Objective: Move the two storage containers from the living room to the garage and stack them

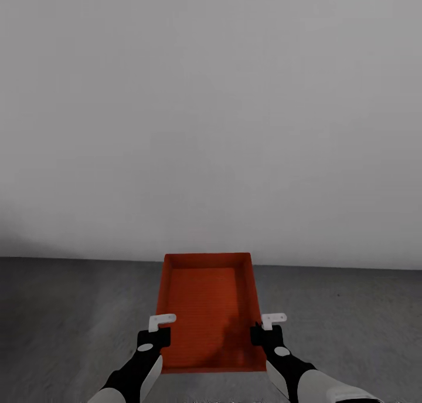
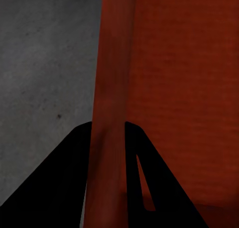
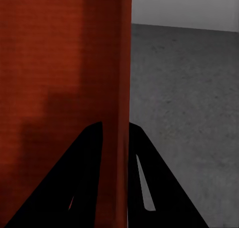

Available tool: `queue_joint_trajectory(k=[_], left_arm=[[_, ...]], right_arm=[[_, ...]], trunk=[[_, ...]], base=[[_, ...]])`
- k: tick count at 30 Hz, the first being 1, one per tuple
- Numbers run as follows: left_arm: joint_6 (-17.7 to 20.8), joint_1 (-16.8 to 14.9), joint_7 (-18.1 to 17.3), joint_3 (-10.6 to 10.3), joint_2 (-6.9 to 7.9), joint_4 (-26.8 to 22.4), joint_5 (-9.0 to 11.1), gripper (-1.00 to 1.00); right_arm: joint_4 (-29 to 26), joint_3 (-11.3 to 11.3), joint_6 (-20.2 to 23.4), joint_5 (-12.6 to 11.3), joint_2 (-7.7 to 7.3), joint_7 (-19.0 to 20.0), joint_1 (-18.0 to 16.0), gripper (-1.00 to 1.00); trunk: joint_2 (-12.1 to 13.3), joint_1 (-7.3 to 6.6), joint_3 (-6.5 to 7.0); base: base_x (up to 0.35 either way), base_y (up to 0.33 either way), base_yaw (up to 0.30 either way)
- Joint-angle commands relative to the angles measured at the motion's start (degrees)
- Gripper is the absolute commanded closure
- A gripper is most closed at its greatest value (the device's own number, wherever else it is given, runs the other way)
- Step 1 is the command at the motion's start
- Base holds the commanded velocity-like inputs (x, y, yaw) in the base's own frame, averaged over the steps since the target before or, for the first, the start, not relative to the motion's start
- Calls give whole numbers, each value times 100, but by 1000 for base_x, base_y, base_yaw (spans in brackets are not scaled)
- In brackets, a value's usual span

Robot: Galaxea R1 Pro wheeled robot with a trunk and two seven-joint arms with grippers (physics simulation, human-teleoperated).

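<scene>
One red-orange lidless storage container (image 1: 208, 309) hangs level in front of me, held between both arms over the grey concrete floor (image 1: 58, 315). My left gripper (image 1: 158, 332) is shut on its left side wall (image 2: 112, 78), one black finger on each face. My right gripper (image 1: 258, 331) is shut the same way on the right side wall (image 3: 122, 73). The container's ribbed inside is empty. The second container is out of view.
A plain white wall (image 1: 211, 127) stands straight ahead and meets the floor just beyond the container's far end. Mottled concrete (image 3: 189, 103) stretches out to both sides of the box.
</scene>
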Motion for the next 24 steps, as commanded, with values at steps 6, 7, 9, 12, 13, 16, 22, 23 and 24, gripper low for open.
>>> queue_joint_trajectory(k=[6,7,9,12,13,16,22,23,24], left_arm=[[14,-5,54,212,48,-260,-95,100],[14,-6,54,211,48,-260,-95,100],[14,-5,54,211,48,-260,-95,100],[14,-6,55,212,48,-260,-95,100],[14,-5,54,210,48,-260,-95,100],[14,-6,54,210,48,-260,-95,100],[14,-8,55,210,48,-260,-95,100],[14,-8,55,210,48,-260,-95,100],[14,-5,56,211,48,-260,-95,100]], right_arm=[[15,-132,-16,-12,0,-43,-4,100],[14,-132,-16,-12,0,-43,-4,100],[14,-132,-16,-12,0,-43,-2,100],[14,-132,-16,-12,0,-43,-4,100],[15,-132,-16,-12,0,-43,-3,100],[14,-132,-16,-12,0,-43,-2,100],[17,-132,-16,-12,0,-43,-2,100],[16,-132,-16,-12,0,-43,-1,100],[15,-132,-16,-12,0,-43,-1,100]], trunk=[[-5,0,-62],[-5,0,-71],[-5,0,-90],[-5,0,-117],[-5,0,-126],[-5,0,-154],[-5,0,-209],[-5,0,-218],[-5,0,-228]], base=[[0,0,0],[0,0,0],[0,0,0],[0,0,0],[0,0,0],[0,0,0],[0,0,0],[0,0,0],[0,0,0]])
